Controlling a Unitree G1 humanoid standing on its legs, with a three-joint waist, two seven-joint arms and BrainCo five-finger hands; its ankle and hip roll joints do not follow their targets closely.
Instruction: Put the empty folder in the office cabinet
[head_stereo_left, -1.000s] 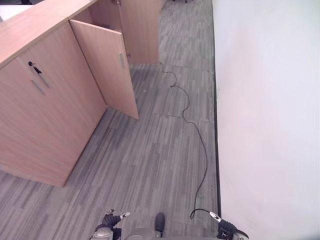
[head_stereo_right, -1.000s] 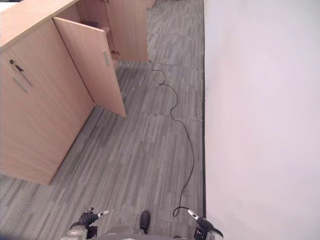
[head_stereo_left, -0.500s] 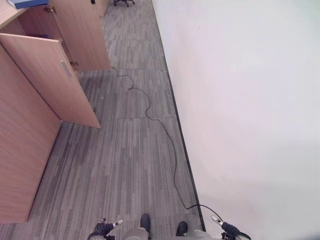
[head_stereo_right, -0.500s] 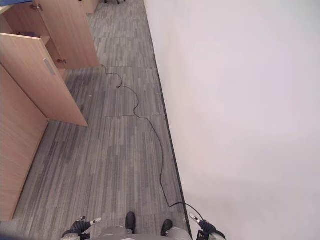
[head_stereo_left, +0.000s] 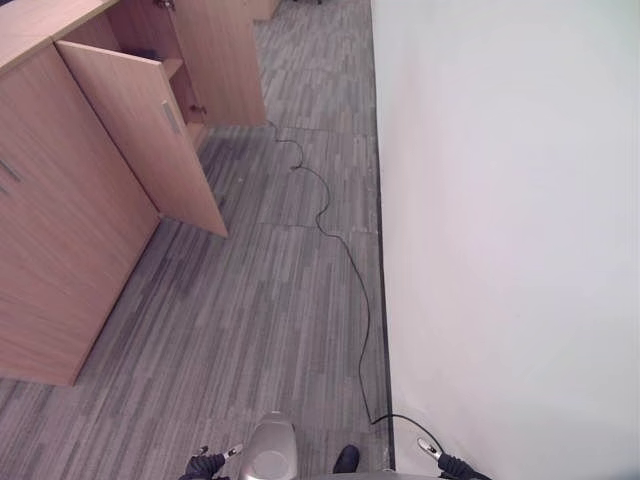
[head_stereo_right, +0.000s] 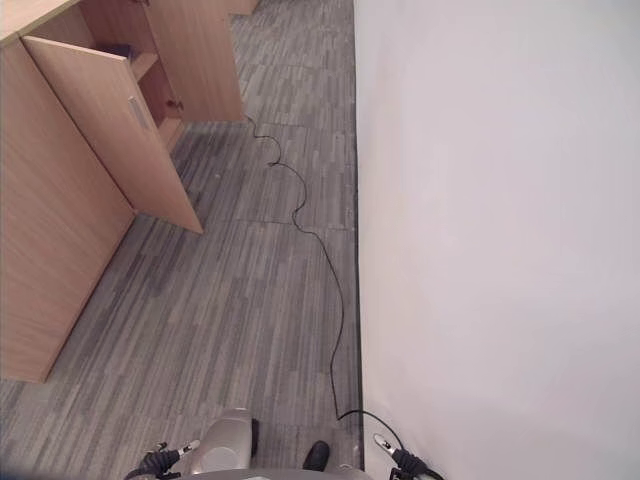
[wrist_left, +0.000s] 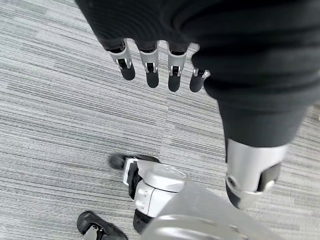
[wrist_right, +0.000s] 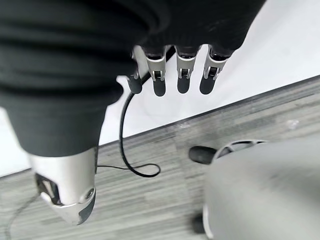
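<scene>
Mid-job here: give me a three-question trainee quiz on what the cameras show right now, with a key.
1. True or false: the cabinet door stands open.
2. Multiple choice: what do the left hand and right hand hold? A) a folder each B) nothing, fingers straight C) the door handle
3. Fill in: the floor between the cabinet and the white wall is grey ____.

Key:
1. True. The door swings out from the cabinet, showing a shelf inside.
2. B. Both wrist views show straight fingers with floor and wall past them.
3. Carpet, in striped tiles.
</scene>
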